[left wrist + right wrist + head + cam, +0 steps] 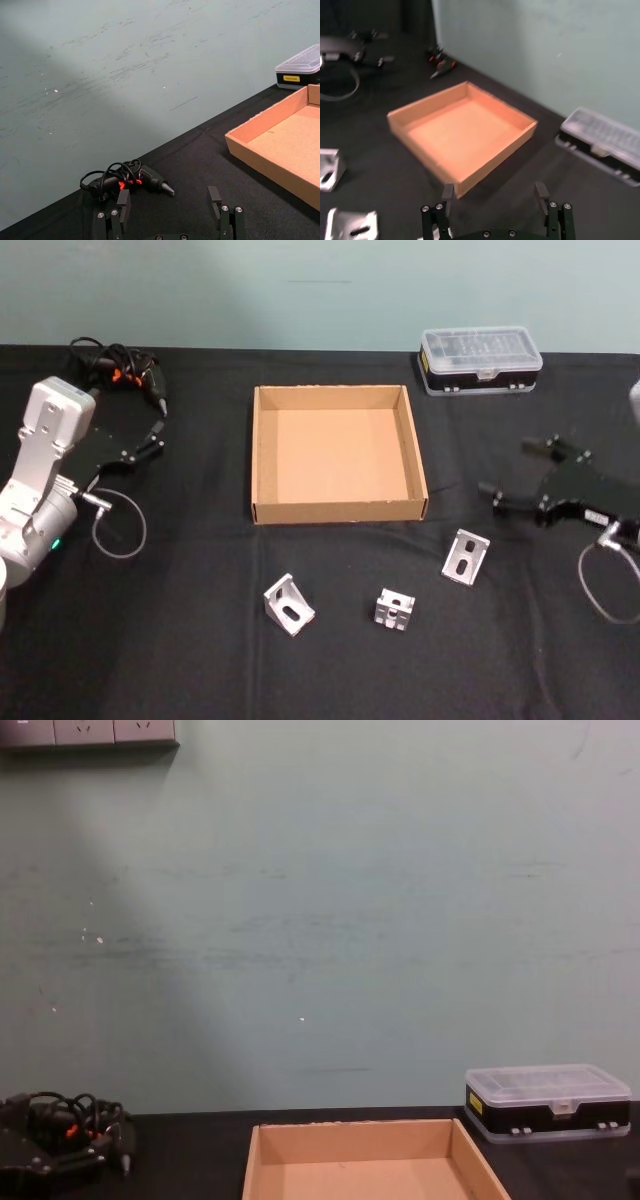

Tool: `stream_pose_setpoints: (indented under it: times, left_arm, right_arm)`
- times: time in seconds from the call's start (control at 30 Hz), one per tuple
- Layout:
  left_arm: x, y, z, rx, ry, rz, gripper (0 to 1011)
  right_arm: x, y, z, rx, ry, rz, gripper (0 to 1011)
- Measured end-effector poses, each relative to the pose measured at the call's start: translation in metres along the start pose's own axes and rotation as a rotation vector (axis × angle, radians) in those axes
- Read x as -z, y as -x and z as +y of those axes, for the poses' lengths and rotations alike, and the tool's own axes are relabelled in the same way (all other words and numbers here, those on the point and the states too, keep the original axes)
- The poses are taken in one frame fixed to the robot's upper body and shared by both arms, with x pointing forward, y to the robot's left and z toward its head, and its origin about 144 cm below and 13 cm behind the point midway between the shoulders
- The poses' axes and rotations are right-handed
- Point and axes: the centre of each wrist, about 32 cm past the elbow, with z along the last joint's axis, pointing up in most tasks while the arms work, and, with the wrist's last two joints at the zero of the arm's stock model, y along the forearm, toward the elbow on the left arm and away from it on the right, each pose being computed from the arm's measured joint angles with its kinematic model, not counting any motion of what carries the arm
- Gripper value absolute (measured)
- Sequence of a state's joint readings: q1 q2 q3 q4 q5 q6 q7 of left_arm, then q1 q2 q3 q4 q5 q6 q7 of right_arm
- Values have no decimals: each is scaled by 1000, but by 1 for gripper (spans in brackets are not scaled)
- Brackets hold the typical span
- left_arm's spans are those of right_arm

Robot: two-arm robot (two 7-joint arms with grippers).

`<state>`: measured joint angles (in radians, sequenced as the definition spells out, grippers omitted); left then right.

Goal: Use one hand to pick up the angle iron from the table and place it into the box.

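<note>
Three angle irons sit on the desk (200,660), on the near side of the box (340,511), none in it yet. The left angle iron (289,604) is just off the box's near-left corner, the middle angle iron (394,609) is nearer the robot, and the right angle iron (466,557) is just off the near-right corner.

The right tool (508,468) hovers right of the box, jaws spread, nothing held. It is near the right angle iron, so that one looks like the likely pick. The left tool (155,435) is parked far left by a corded electric screwdriver (120,370), also spread and empty.

Handling guess: small cast metal brackets, rigid, fairly light, with smooth and likely slippery faces. They won't deform, so a firm pinch is fine. Best hold is probably across the two flat side webs, jaws square to them; pinching a sloped face risks it squirting out.

The right angle iron rests with a slotted face tilted up. Its slot, and so its long axis, runs roughly near-left to far-right. The left one's slotted face points near-right. The middle one looks squat, axis unclear.

A clear-lidded organiser case (480,358) sits far right, well apart.
</note>
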<state>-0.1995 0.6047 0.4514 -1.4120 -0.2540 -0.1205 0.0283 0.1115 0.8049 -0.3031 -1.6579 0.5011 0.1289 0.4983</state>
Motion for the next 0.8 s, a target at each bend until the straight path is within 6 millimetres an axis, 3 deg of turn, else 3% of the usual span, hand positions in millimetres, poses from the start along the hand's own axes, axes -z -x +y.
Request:
stream_pose_setpoints:
  times: [0.37,0.8]
  left_arm:
    - [0,0,0,0,0,0,1000]
    - [0,0,0,0,0,0,1000]
  right_arm:
    - [9,3,14,-120,121,-41,1004]
    - [-1,-7,21,-214,218,-58,1004]
